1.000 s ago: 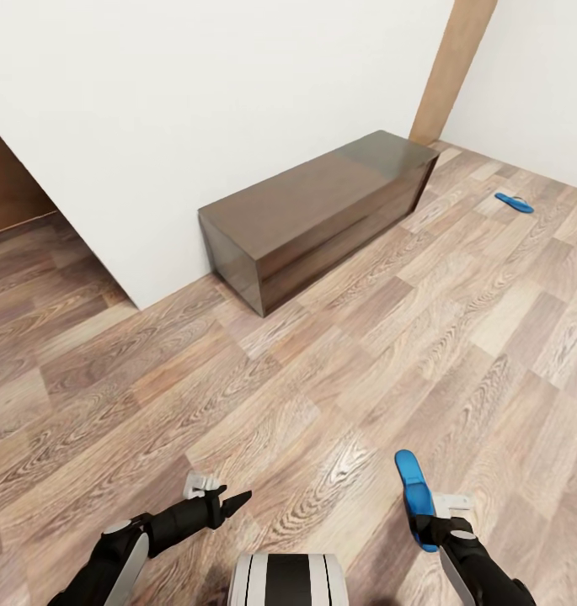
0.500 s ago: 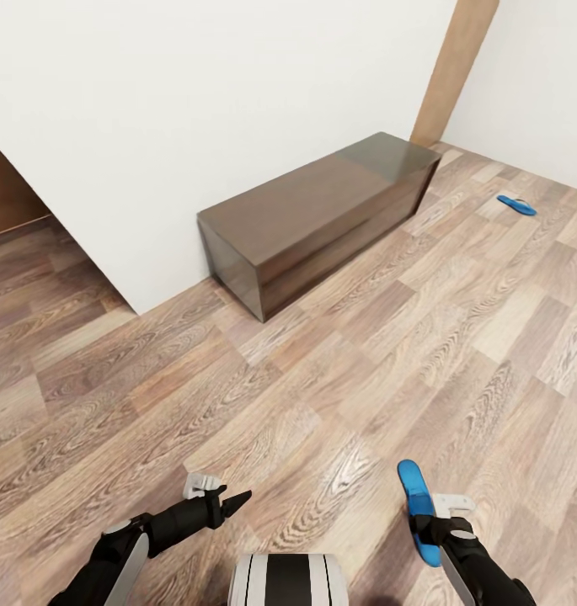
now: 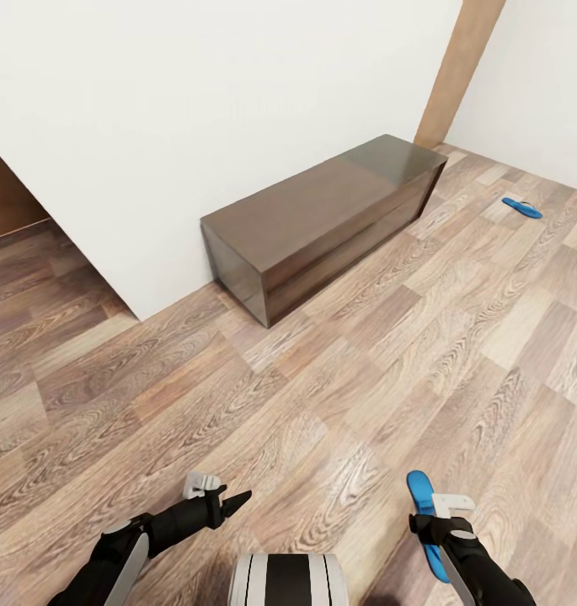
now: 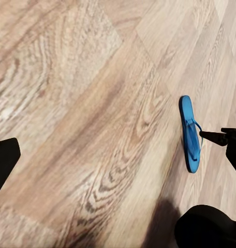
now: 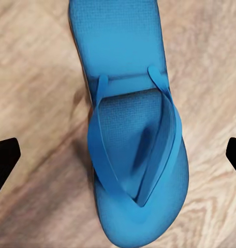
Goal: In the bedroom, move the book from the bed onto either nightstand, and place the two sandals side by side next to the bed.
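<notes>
Right gripper [image 3: 440, 526] open above one sandal [image 3: 426, 520], lying flat on the floor [image 3: 322, 404]; second sandal [image 3: 521, 207] lay far off past the cabinet [image 3: 322, 215]. Left gripper [image 3: 229, 503] looked wide open, empty. Sandal judged light, flexible, thin-soled; best gripped at sole edge or strap. No readable markings.

The far sandal [image 3: 521, 208] is looking too tiny for strap detail, and the right hand [image 3: 442, 523] is open over the near sandal [image 3: 426, 515], not touching it.
</notes>
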Motion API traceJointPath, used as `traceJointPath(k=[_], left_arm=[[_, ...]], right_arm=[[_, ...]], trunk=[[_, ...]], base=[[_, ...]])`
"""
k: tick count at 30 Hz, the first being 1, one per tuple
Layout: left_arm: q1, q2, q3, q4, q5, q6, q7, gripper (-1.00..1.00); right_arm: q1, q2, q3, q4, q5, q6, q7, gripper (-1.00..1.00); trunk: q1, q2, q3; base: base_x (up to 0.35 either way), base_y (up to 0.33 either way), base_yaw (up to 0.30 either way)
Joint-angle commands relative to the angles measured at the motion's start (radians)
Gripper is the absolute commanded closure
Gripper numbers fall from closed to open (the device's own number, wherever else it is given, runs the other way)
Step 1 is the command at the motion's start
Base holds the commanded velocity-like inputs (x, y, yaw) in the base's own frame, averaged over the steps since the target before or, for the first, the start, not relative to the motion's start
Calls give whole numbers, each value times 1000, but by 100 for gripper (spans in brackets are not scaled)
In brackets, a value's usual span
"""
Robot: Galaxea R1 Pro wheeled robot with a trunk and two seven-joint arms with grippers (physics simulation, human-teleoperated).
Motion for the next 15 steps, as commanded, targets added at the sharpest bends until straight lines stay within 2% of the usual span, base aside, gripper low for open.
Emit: traceJointPath(k=[1, 7, 15], left_arm=[[0, 0, 0, 0, 9, 9, -1, -100], [0, 0, 0, 0, 9, 9, -1, -100], [0, 0, -1, 0, 9, 9, -1, -100]], right_arm=[[0, 0, 0, -2, 1, 6, -2, -100], [0, 0, 0, -2, 1, 6, -2, -100], [0, 0, 0, -2, 1, 6, -2, -100]], trunk=[[0, 0, -1], [0, 0, -1], [3, -2, -32]], base=[[4, 3, 0], [1, 1, 0], [0, 0, 0]])
